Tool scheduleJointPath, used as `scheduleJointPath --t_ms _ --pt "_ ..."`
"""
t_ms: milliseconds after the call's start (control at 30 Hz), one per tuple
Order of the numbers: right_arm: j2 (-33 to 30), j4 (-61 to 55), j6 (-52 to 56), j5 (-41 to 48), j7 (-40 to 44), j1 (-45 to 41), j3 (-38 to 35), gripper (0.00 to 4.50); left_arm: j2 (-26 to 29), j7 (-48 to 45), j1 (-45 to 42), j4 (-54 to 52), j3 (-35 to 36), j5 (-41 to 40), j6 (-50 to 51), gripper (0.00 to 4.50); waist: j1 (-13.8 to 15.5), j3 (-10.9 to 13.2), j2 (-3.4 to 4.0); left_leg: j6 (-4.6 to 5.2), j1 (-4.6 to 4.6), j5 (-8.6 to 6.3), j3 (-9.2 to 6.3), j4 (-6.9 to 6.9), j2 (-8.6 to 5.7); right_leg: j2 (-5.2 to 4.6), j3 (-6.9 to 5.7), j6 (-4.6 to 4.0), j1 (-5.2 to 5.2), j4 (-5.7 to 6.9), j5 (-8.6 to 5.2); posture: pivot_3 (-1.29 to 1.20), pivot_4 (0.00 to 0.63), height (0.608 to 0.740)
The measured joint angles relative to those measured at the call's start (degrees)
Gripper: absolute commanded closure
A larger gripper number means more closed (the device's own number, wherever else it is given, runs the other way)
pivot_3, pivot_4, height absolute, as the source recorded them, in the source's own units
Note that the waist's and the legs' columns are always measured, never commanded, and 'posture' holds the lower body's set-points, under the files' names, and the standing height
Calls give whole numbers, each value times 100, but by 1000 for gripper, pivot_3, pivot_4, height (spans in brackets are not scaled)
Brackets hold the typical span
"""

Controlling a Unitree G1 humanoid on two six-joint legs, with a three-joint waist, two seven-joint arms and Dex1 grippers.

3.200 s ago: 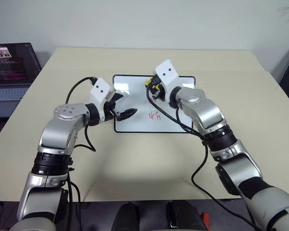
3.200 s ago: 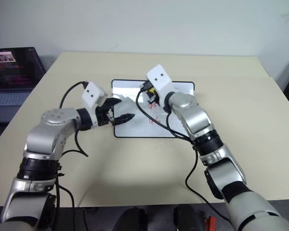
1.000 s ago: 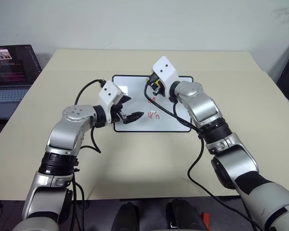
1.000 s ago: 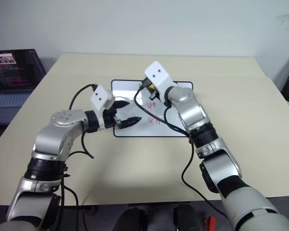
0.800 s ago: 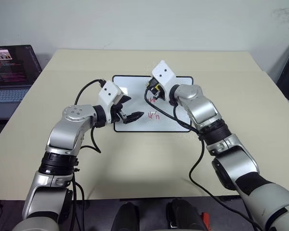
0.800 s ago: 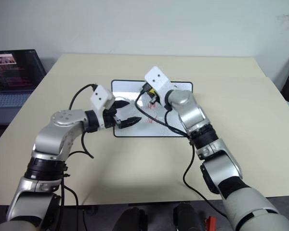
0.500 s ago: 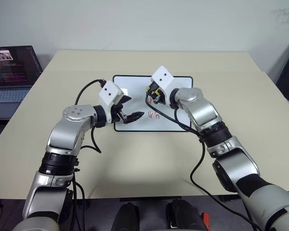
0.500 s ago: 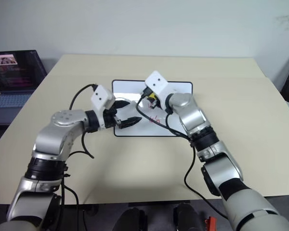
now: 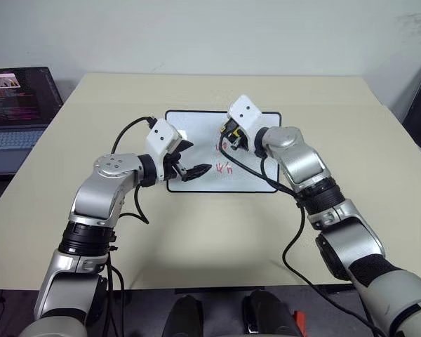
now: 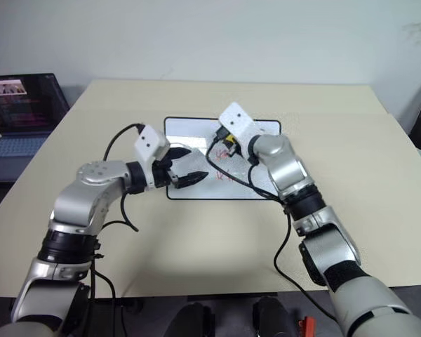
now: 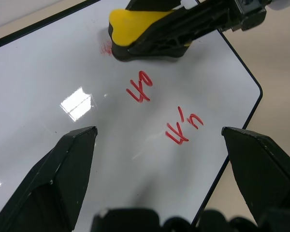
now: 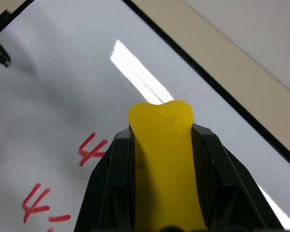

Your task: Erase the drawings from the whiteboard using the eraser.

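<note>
The whiteboard (image 9: 196,125) lies flat in the middle of the table. My right gripper (image 9: 229,137) is shut on the yellow eraser (image 11: 135,24), whose dark underside rests on the board's upper middle. A faint red smear (image 11: 105,47) sits beside the eraser. Two rows of the red drawings (image 11: 139,87) remain just below it, the lower row (image 9: 224,168) nearer the board's front edge. My left gripper (image 9: 194,159) hovers open over the board's left part, with nothing between its fingers (image 11: 67,164).
The beige table (image 9: 337,105) has free room on all sides of the board. A laptop (image 9: 17,105) with a lit screen stands off the table's left edge. The black cable (image 9: 263,175) of my right wrist hangs over the board's right part.
The right gripper with the eraser has shifted slightly to the right over the board's upper middle, its wrist turning a little. The left gripper has stayed open but shifted slightly to the right.
</note>
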Motion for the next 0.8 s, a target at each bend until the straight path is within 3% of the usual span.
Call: scheduleJointPath --t_ms 567,800 --pt "242 1 -19 -112 -381 -117 -96 3273 -23 4 1 -8 -63 -13 8 0 -2 1 1 0 -25 -1 2 -3 2 0 2 1 -16 -20 1 0 150 740" --pt "158 -98 23 -160 2 3 142 3273 -25 3 1 -12 -64 -18 8 0 -3 1 1 0 -15 0 1 -2 1 1 1 1 -13 -7 1 0 150 740"
